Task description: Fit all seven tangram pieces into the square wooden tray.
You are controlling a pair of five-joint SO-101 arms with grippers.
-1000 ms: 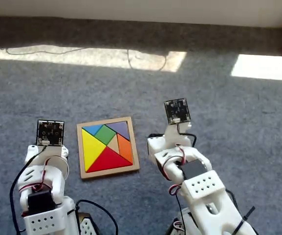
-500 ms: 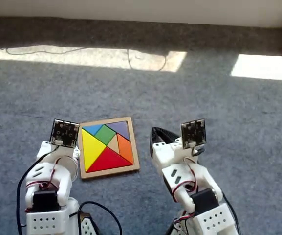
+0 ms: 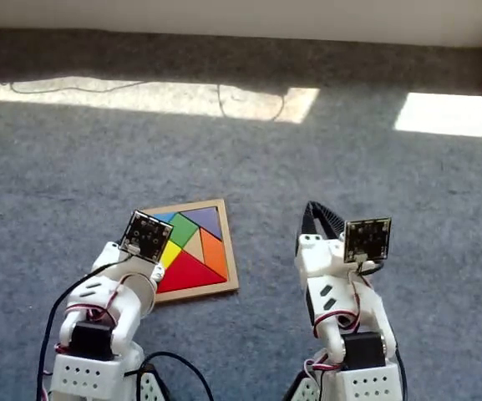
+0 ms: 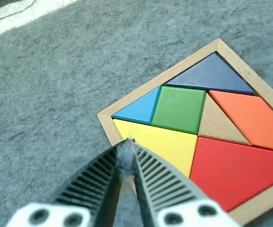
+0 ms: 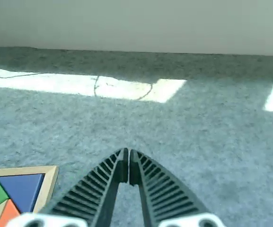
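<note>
Square wooden tray (image 3: 231,249) flat on grey carpet (image 3: 374,159). I count all seven tangram pieces (image 3: 192,271) seated inside: yellow triangle (image 4: 169,146), red triangle (image 4: 235,170), green square (image 4: 179,109), blue triangle (image 4: 136,109), navy triangle (image 4: 209,75), orange parallelogram (image 4: 250,120), tan triangle (image 4: 219,125). My left gripper (image 4: 127,144) pressed together, empty, tips above tray edge by yellow triangle. My right gripper (image 5: 128,155) pressed together, empty, over carpet beside tray.

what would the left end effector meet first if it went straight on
The left end effector would likely meet the yellow piece, near the wooden tray's rim; depth is unclear.
</note>
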